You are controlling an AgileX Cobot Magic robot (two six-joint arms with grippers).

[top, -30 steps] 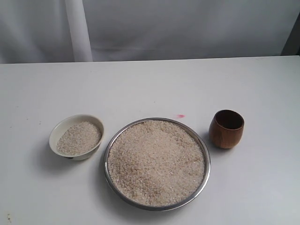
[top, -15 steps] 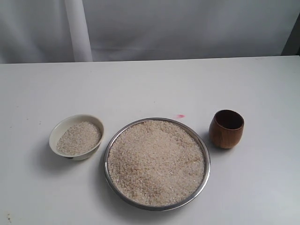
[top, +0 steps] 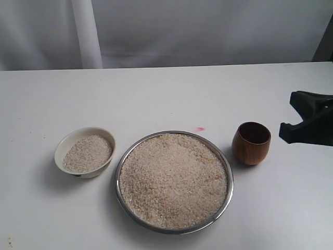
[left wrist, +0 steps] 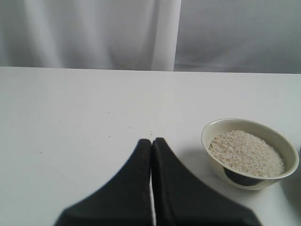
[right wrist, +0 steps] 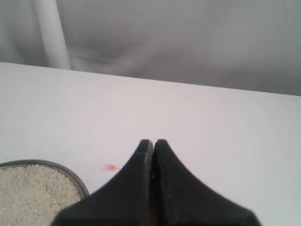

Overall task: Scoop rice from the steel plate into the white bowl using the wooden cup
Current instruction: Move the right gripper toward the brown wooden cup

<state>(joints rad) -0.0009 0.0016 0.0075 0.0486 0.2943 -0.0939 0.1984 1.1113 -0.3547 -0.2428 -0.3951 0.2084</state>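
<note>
The steel plate (top: 174,224), heaped with rice (top: 174,179), sits at the table's middle front. The white bowl (top: 67,146) stands to its left, upright and partly filled with rice (top: 88,153); the left wrist view also shows the bowl (left wrist: 235,174). The wooden cup (top: 251,143) stands upright and empty to the right of the plate. My right gripper (top: 304,125) shows at the right edge, beside the cup and apart from it. In its wrist view the right gripper (right wrist: 153,141) is shut on nothing. My left gripper (left wrist: 151,140) is shut, left of the bowl and outside the exterior view.
A small pink mark (top: 200,128) lies on the white table behind the plate. A grey curtain with a white pole (top: 86,34) closes off the far edge. The plate's rim (right wrist: 70,173) shows in the right wrist view.
The right gripper has come into the exterior view from the right edge, where nothing showed before. Plate, bowl and cup have not moved.
</note>
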